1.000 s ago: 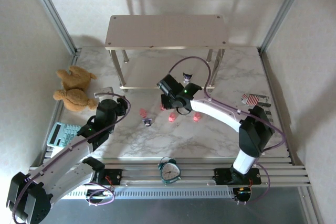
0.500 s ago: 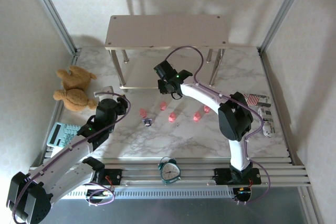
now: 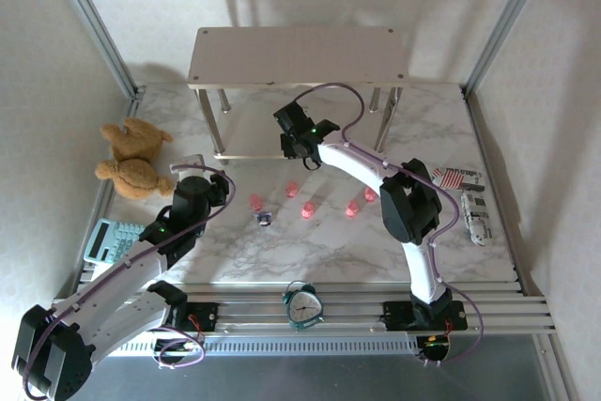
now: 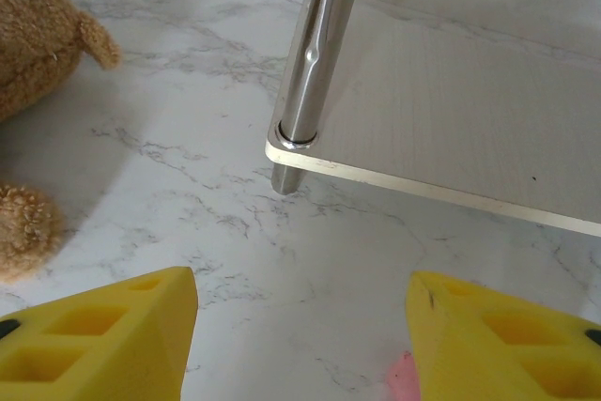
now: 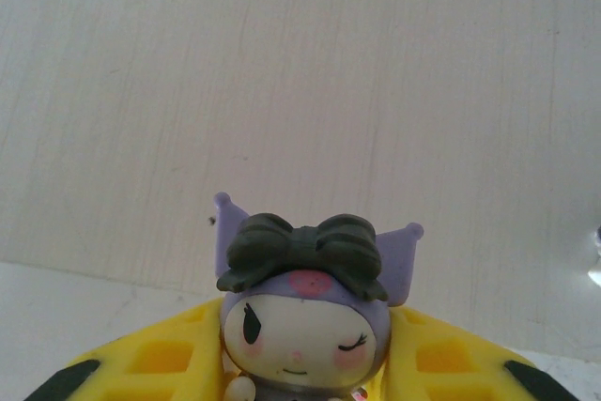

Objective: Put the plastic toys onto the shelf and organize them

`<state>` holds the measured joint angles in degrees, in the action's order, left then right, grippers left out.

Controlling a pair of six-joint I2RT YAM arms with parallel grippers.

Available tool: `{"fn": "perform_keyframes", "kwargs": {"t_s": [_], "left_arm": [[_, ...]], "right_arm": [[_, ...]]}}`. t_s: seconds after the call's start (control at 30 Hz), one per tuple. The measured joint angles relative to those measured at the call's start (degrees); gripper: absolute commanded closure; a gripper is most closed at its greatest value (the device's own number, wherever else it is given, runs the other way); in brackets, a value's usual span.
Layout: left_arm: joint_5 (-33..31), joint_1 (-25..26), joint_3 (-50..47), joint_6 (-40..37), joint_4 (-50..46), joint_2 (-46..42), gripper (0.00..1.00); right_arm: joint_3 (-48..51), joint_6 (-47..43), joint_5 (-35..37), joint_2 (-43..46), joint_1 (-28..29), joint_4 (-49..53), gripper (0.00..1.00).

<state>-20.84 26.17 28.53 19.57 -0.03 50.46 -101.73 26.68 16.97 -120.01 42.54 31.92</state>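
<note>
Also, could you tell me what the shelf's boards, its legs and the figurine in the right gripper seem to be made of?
Shelf boards: probably laminate or plastic, matte beige with a fine woven texture. Shelf leg: polished metal, judging by its mirror-like reflections. Figurine: likely moulded plastic, smooth with a soft sheen and painted face.

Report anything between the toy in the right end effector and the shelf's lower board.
Nothing visible does. The purple-and-white toy, gripped by the right end effector, faces a bare stretch of the lower board.

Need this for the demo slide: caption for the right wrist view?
Right jaws shut on a purple-and-white toy with a dark bow, beige shelf board ahead.
</note>
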Motion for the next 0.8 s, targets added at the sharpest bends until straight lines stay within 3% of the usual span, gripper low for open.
{"fn": "perform_keyframes", "kwargs": {"t_s": [0.8], "left_arm": [[-0.02,-0.02,1.01,-0.28,0.00,1.03,0.39]], "right_arm": [[-2.80,0.09,0.85,-5.49,-2.36,-2.19,0.71]]}}
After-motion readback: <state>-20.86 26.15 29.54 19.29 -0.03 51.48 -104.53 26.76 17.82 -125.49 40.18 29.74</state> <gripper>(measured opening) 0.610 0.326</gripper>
